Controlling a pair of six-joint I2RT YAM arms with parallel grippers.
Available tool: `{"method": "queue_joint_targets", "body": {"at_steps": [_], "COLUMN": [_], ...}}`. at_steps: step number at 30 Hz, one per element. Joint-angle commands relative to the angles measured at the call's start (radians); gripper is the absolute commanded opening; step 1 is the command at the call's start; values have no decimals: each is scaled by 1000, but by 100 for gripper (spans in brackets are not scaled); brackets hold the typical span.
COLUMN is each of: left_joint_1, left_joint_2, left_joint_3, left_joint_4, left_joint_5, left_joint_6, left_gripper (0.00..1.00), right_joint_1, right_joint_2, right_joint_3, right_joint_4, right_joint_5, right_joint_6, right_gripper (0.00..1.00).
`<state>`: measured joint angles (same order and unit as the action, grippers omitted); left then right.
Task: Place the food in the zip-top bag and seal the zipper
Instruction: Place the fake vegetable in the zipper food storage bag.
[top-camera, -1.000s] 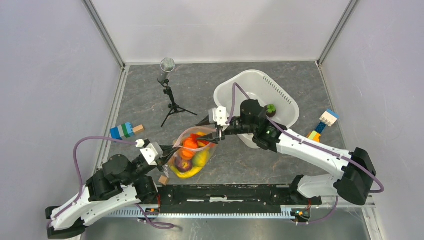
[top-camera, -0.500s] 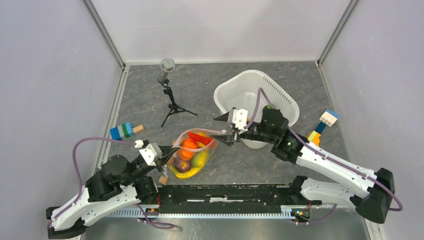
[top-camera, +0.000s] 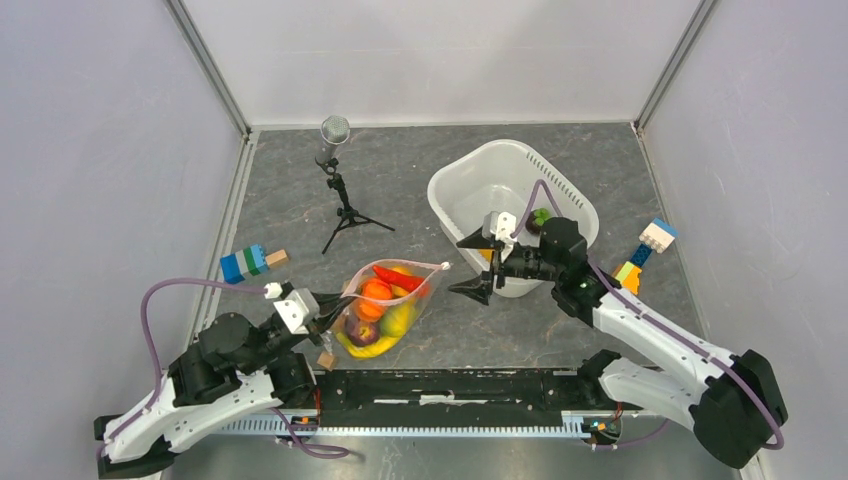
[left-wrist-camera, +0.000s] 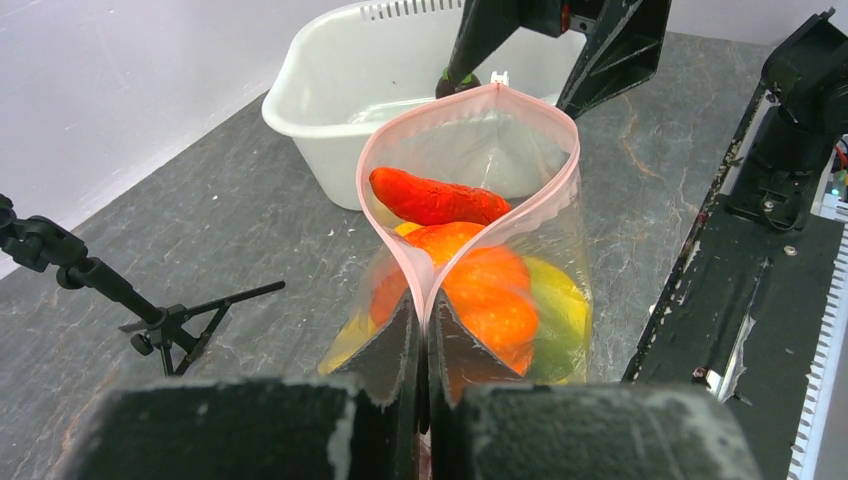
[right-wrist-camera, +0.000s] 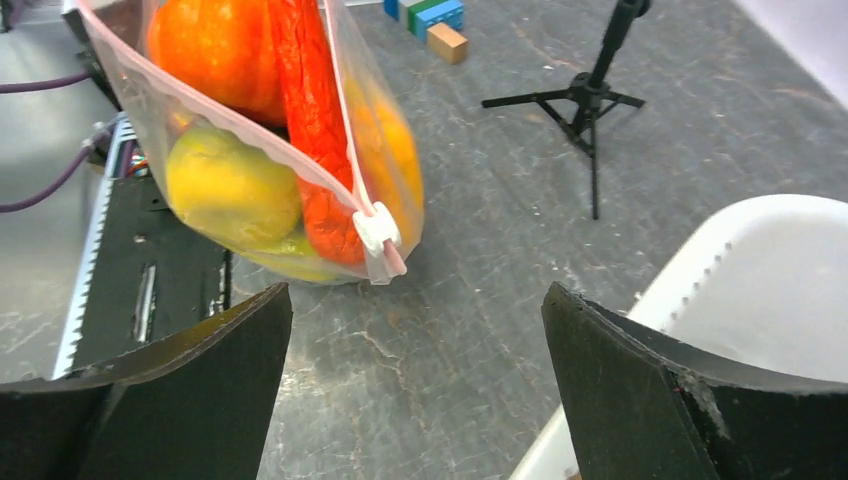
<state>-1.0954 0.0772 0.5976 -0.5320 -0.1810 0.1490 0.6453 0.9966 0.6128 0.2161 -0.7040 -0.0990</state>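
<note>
The clear zip-top bag (top-camera: 385, 305) lies between the arms, holding the food: an orange piece (left-wrist-camera: 480, 290), a red one (left-wrist-camera: 435, 200), a yellow-green mango (left-wrist-camera: 555, 310) and a banana (top-camera: 372, 347). My left gripper (left-wrist-camera: 422, 310) is shut on the near end of the pink zipper (left-wrist-camera: 366, 175), whose mouth gapes open. My right gripper (right-wrist-camera: 415, 380) is open and empty, a short way right of the bag's far end and its white slider (right-wrist-camera: 375, 232). In the top view it hovers (top-camera: 472, 266) beside the white tub (top-camera: 560, 185). A dark piece with a green top (top-camera: 541, 217) sits in the tub.
A microphone on a small black tripod (top-camera: 340, 190) stands at the back left. Block stacks lie at the left (top-camera: 250, 262) and right (top-camera: 645, 250). A small wooden block (top-camera: 326, 358) lies by the left arm. The tub is just behind my right gripper.
My right gripper has left the bag's mouth, opened wide and drawn back right toward the tub. The bag mouth has sagged narrower. The left gripper still holds.
</note>
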Motion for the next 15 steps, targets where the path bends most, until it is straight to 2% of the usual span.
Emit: {"method": "queue_joint_targets", "body": {"at_steps": [1,2,5,7,10,13,15], "left_joint_1": [0,-1,-1,0,-1,-1,-1], "left_joint_2": [-15,-19,-31,-36,-43,-50,-52], "left_joint_3": [40,39,32,33,37,38,39], "left_joint_4": [34,35,35,35,30,26,22], "left_joint_5": [-1,0,-2,-4,-5,-8,-7], "left_joint_6": [32,30,26,27,24,22,20], "left_gripper": [2,2,2,2,2,2,2], "right_joint_1": [-18,-18,-18,-18,-18,-18,-16], "right_joint_2": [37,51,90,131,194,224,241], "right_joint_3": [-32,-51,-126,-158,-163,-208,-201], "right_joint_4": [175,229,542,714,869,1083,1099], "right_joint_5": [-172,-181,-206,-211,-232,-205,-189], "right_joint_6": [70,106,287,379,470,581,594], "right_gripper": [98,98,94,87,72,70,69]}}
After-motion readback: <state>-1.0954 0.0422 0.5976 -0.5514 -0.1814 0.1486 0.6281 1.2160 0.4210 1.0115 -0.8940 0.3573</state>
